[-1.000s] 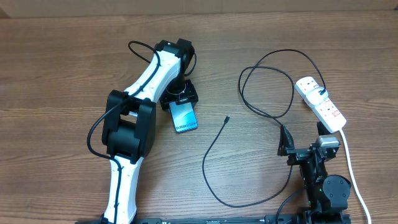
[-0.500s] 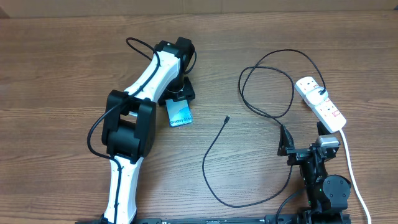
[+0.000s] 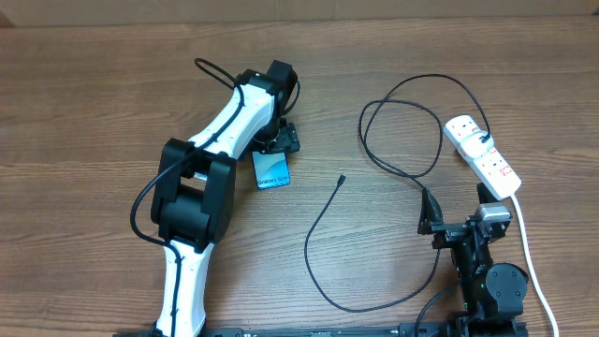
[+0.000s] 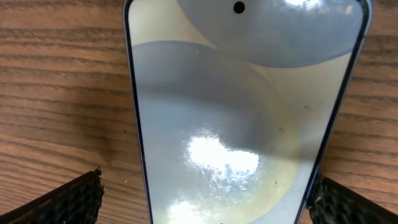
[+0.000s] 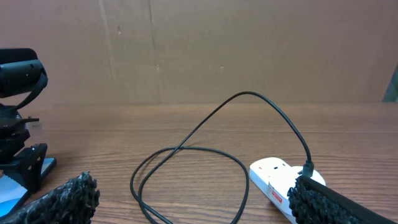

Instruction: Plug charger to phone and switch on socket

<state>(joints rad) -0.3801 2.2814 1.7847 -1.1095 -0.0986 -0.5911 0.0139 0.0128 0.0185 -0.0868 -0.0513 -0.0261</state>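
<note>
Left pincer [image 3: 277, 143] hangs over the far end of the phone [image 3: 271, 171]. Its two fingers [image 4: 68, 200] are spread wide and hold nothing. From the left wrist, the phone [image 4: 242, 124] lies between them. One finger is well away from the phone's side. The other is just beside the other side, and I cannot tell if it touches.

The phone lies flat on the wood table [image 3: 94, 112], screen up, a bit left of the middle.

The charger [image 3: 308, 245] is a thin black cable. Its tip [image 3: 341, 179] lies bare on the table, to the right of the phone and apart from it. From there the cable bends round in a big curve, goes past the right arm, makes loops, and its plug sits in the socket [image 3: 482, 154].

The socket lies on the right side of the table, and its white cord [image 3: 526, 234] runs down the right edge. Its switches are too small to read.

The right pincer [image 3: 456, 206] is held well above the table on the right side. It is spread wide too and holds nothing. From the right wrist, the loops and the socket [image 5: 277, 177] lie in front of it.
</note>
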